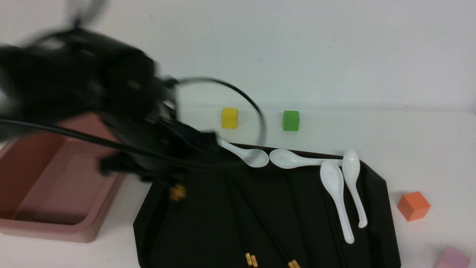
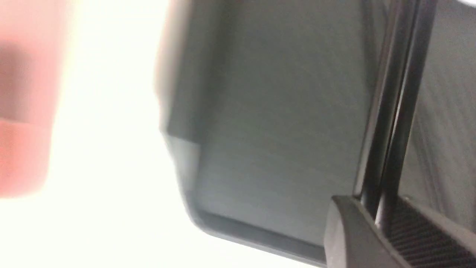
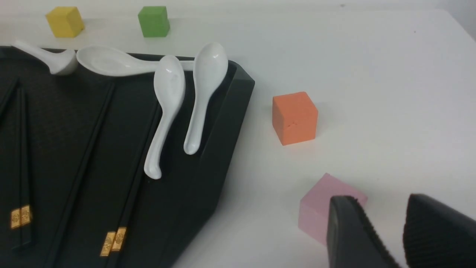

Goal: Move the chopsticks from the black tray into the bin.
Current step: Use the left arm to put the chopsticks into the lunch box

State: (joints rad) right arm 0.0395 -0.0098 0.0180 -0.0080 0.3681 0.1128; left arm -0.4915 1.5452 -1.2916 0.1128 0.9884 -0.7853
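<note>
Left gripper (image 2: 385,223) is clamping a pair of chopsticks (image 2: 407,93), jaws closed down on the two sticks side by side. I'm reading that off the left wrist view, where the sticks are running out from between the pads over a corner of the tray (image 2: 282,149), with white table (image 2: 111,186) past the rim and then the bin (image 2: 22,111) showing as a pink blur. In the front view the left arm (image 1: 74,82) is smearing badly, hanging above the tray's far-left corner, right by the bin. A gold smudge (image 1: 177,192) is showing under it over the tray's left side, too blurred for me to call. Bin is sitting left of the tray, near it but apart. Loose pairs (image 1: 251,258) are lying lengthwise on the tray, gold caps toward the near edge. Four spoons (image 1: 334,193) are lying along the far rim and the right side. Right gripper (image 3: 398,230) is hanging partway open, gripping nothing, above the table just beside the pink cube (image 3: 323,208). Orange cube (image 3: 295,117) is sitting off the tray's right edge, yellow cube (image 1: 229,117) and green cube (image 1: 290,120) are sitting behind the tray
</note>
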